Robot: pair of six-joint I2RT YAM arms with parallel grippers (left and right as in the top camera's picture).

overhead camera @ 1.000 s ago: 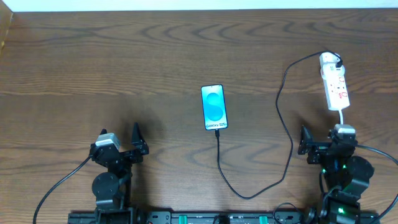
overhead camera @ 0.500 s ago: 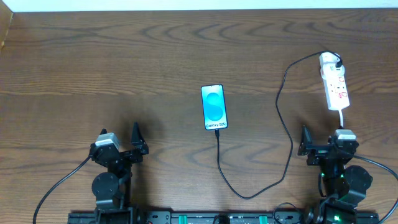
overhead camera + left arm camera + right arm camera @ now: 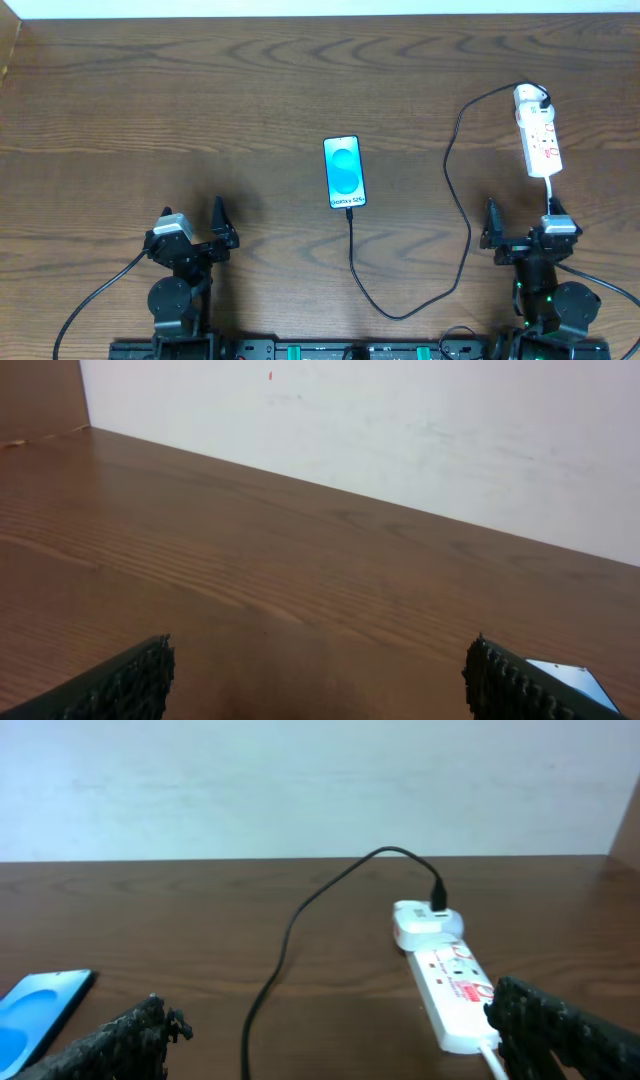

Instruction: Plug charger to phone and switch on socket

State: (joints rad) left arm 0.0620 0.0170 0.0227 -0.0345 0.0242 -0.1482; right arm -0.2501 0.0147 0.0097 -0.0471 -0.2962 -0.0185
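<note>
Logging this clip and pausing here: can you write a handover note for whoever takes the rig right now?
Left gripper: open, empty, at front left, away from everything.
Right gripper: open, empty, facing the socket but short of it.
Phone: mid-table, screen lit.
Charger: runs from the phone's bottom edge in a loop to the white adapter at the socket's far end.
Done: charger appears plugged into the phone.
Left: confirm the socket switch; its state is unreadable in these views.
</note>
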